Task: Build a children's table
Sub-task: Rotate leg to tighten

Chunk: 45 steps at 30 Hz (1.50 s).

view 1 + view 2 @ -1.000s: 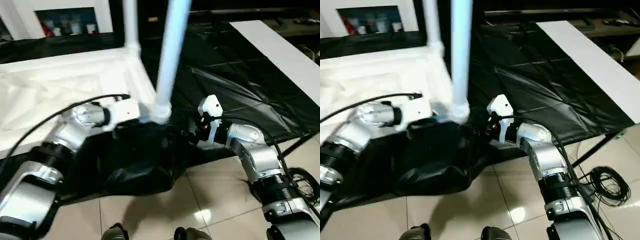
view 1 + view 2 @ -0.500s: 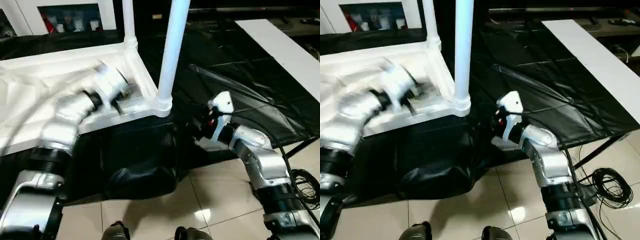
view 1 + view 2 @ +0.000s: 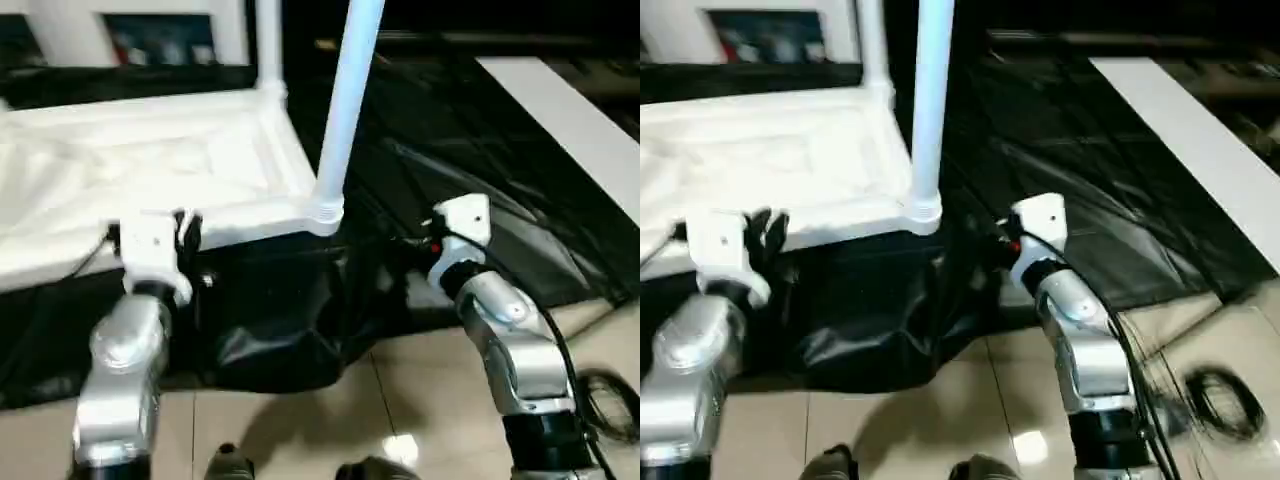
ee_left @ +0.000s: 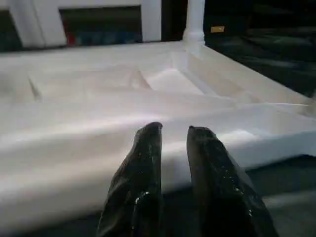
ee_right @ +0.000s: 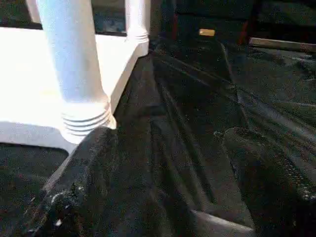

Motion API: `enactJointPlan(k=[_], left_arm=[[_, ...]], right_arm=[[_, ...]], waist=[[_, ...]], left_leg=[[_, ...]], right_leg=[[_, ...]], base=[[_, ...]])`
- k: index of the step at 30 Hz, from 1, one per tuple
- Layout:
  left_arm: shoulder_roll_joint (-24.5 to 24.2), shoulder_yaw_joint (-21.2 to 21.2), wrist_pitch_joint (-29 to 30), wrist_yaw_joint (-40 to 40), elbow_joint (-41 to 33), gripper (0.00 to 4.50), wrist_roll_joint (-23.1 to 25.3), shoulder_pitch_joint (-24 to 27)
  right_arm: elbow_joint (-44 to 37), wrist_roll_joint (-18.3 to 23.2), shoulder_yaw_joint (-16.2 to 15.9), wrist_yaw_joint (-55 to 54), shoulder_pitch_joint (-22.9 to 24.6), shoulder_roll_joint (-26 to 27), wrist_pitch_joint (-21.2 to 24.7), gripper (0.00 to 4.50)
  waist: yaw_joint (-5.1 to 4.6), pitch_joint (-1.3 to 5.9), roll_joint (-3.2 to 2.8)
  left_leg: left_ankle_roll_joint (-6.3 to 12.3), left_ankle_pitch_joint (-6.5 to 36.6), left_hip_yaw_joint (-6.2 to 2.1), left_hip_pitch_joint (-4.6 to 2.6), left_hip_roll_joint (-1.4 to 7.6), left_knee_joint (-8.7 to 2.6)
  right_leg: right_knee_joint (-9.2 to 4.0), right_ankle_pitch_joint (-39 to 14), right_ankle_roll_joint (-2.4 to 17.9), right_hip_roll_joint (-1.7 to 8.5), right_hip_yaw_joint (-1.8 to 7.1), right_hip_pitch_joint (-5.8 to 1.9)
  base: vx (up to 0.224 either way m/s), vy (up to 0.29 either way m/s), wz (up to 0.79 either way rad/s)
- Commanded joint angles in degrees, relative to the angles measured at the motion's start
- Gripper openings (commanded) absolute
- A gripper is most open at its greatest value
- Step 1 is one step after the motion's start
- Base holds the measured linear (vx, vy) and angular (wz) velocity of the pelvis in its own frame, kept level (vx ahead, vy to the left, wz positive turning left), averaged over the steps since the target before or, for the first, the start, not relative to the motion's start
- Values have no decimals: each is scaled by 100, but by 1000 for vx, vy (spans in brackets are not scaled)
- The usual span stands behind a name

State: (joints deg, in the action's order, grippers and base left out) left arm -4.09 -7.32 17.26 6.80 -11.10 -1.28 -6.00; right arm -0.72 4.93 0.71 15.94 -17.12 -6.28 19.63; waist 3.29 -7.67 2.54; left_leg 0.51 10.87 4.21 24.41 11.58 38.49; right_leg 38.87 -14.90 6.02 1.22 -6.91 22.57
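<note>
The tabletop [image 3: 150, 170] lies ribbed side up on a black sheet [image 3: 480, 180], ahead of both pincers.

Head view: two legs [image 3: 345, 110] stand in corner sockets.

Left wrist view: left pincer [image 4: 173, 143], fingers narrowly parted, empty, near the tabletop's edge.

Right wrist view: right pincer [image 5: 168, 163], spread wide, empty, beside the near leg; open sheet beyond.
</note>
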Motion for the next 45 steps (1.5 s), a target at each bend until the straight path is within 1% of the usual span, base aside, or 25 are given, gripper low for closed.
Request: enactJointPlan(k=[1,5,6,8,9,10,12,13,14,15,16,17,18,21,23,24,26,29,31,32,34,35,37,39,45], left_arm=[[33,127,204,-124,-197,103,2,-104],[132,137,220,-167,-242,103,34,-154],[136,169,266,-192,-305,103,49,-127],[150,195,308,-194,-406,103,16,-75],[146,203,319,-201,-428,103,26,-64],[138,219,359,-219,-468,103,28,-51],[121,222,401,-259,-503,103,39,-47],[118,212,415,-263,-511,103,39,-48],[118,210,417,-263,-512,103,39,-48],[110,197,430,-267,-529,103,34,-41],[101,196,441,-270,-539,103,37,-33],[94,192,450,-273,-549,103,38,-26],[98,177,458,-280,-563,103,25,-20],[86,180,493,-290,-584,103,16,-21],[72,185,513,-297,-589,103,12,-25],[69,187,514,-298,-591,103,8,-25],[49,213,540,-278,-608,103,-15,-6],[32,233,550,-241,-614,103,-29,23],[6,254,549,-172,-623,103,-64,51],[-10,259,549,-128,-631,103,-104,68],[-22,259,483,28,-666,103,-265,141],[-33,256,469,142,-670,103,-373,175],[-188,323,308,617,-683,103,-626,287],[-371,406,298,1098,-737,136,-877,325],[-1516,1172,669,2609,-384,180,-799,-144]], right_arm=[[-219,64,-68,120,141,6,106,370],[-270,111,-192,170,209,66,184,370],[-287,129,-228,143,225,82,185,370],[-360,259,-278,211,270,126,292,370],[-379,272,-299,233,282,127,303,370],[-412,222,-416,332,308,67,342,370],[-474,239,-518,479,366,42,397,370],[-479,246,-530,497,375,47,432,370],[-479,247,-533,500,376,47,438,370],[-464,239,-578,563,382,28,428,370],[-459,225,-598,579,386,19,408,370],[-451,217,-602,576,386,20,395,370],[-442,199,-634,570,380,-6,349,370],[-447,361,-544,520,393,60,358,370],[-455,363,-521,503,394,65,374,370],[-460,356,-514,495,396,63,368,370],[-515,329,-435,411,421,63,349,370],[-625,306,-378,342,459,55,327,370],[-800,384,-326,315,527,57,377,370],[-877,428,-314,332,560,59,405,370],[-1031,502,-343,445,640,25,450,370],[-1116,536,-396,545,691,-20,436,370],[-1331,589,-568,805,855,-189,345,370],[-1345,580,-563,807,907,-240,342,370],[-928,531,-242,584,574,-244,294,370]], waist=[[143,272,110],[99,459,-96],[6,446,-96],[-6,408,-74],[65,302,40],[153,245,36],[164,272,-4],[112,294,-155],[65,275,-88],[113,328,-345],[-221,218,-244],[-240,230,-81],[85,203,5],[163,271,-39],[85,457,-323],[-228,608,-420],[-149,633,-329],[-180,611,-129],[-36,498,477],[21,544,363],[39,464,232],[28,432,176],[-136,474,-69],[-185,555,-160],[-154,363,-77]], left_leg=[[274,607,340,133,-465,137],[808,112,-59,-298,228,-625],[1284,306,-296,-496,847,-754],[1027,846,-178,-426,702,-723],[363,1222,278,-346,-112,-469],[121,1058,449,-432,-365,-379],[215,1317,447,-478,-304,-483],[274,1796,310,-748,61,-738],[461,2055,36,-339,232,-880],[691,3114,-420,-290,616,-1242],[813,3752,-634,-752,302,-1303],[754,3558,-541,-625,-22,-1066],[495,864,26,-208,-325,265],[350,174,58,-22,-210,-91],[578,-744,-85,-729,178,-690],[1755,-1314,-895,-1641,848,-790],[2152,-2889,-839,-1562,680,-535],[2230,-3059,-164,-1206,123,-604],[1277,643,378,-539,-775,-293],[1083,911,257,-455,-782,72],[94,9,-30,-185,-482,99],[-76,-278,-72,-186,-376,19],[-160,-1876,23,-245,-127,-600],[16,-1977,21,-470,27,-509],[-171,1470,238,-505,43,-803]], right_leg=[[-1087,-1706,411,911,891,-535],[-941,-256,-1494,693,517,-463],[-726,59,-1310,966,594,-263],[-772,-436,-1084,1141,726,-336],[-1154,-2284,-1572,906,658,-501],[-1414,-3948,-2142,723,631,-468],[-1536,-3859,-2479,505,398,-618],[-1538,-3320,-2275,449,164,-637],[-1328,-2832,-2086,663,-92,-997],[-212,-1972,-1285,554,177,-1060],[-183,-1843,-316,404,296,-510],[-530,-1991,-117,604,473,-627],[-1581,-4954,-635,1659,818,-983],[-1273,-3003,218,997,832,-1281],[-837,-847,230,349,225,-950],[144,-1002,-287,145,113,55],[486,-632,-893,261,278,435],[256,764,-965,286,387,656],[-1020,-714,-599,750,1146,-337],[-1076,-1598,-201,1183,1453,-589],[-940,-697,996,1302,1387,-840],[-898,23,1199,1317,1307,-783],[-436,2251,901,437,716,-390],[-416,2260,869,489,722,-256],[-789,-1139,749,650,806,-177]], base=[[-10,-172,10],[-37,-168,12],[-25,-120,4],[-18,-111,7],[-20,-86,6],[-20,-86,6],[0,0,0],[0,0,0],[0,0,0],[78,62,19],[78,62,19],[127,20,59],[85,9,61],[96,28,46],[149,54,26],[218,80,14],[210,59,6],[134,13,-7],[127,-59,3],[120,-69,1],[131,-78,-3],[113,-41,-10],[55,11,-11],[0,0,0],[-20,-4,4]])
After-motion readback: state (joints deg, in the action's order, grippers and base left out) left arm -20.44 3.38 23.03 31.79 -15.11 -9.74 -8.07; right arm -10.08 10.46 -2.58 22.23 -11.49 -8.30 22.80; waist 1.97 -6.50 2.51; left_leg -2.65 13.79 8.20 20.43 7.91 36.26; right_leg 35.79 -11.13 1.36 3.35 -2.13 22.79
